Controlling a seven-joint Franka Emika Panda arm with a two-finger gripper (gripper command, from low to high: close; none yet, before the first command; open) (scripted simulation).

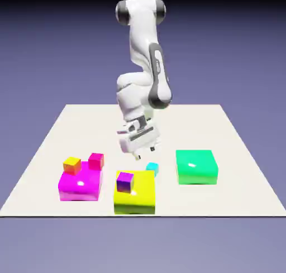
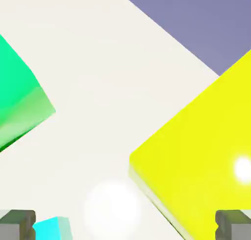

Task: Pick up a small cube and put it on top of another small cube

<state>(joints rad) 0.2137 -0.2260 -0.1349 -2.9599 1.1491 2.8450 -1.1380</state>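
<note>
Exterior view, left to right: nothing stacked on cyan yet.
We see the purple cube (image 1: 125, 182) on the yellow block (image 1: 135, 202), then the wide-open, empty gripper (image 1: 145, 153) above the cyan cube (image 1: 152, 169), seemingly behind yellow; grasp, lift and placing remain.

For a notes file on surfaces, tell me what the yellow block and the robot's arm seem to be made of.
Yellow block: looks like glossy plastic, going by the bright highlight on its smooth top; painted metal can't be ruled out.
Arm: smooth white shell, perhaps plastic or painted metal, with dark grey joint caps.
</note>
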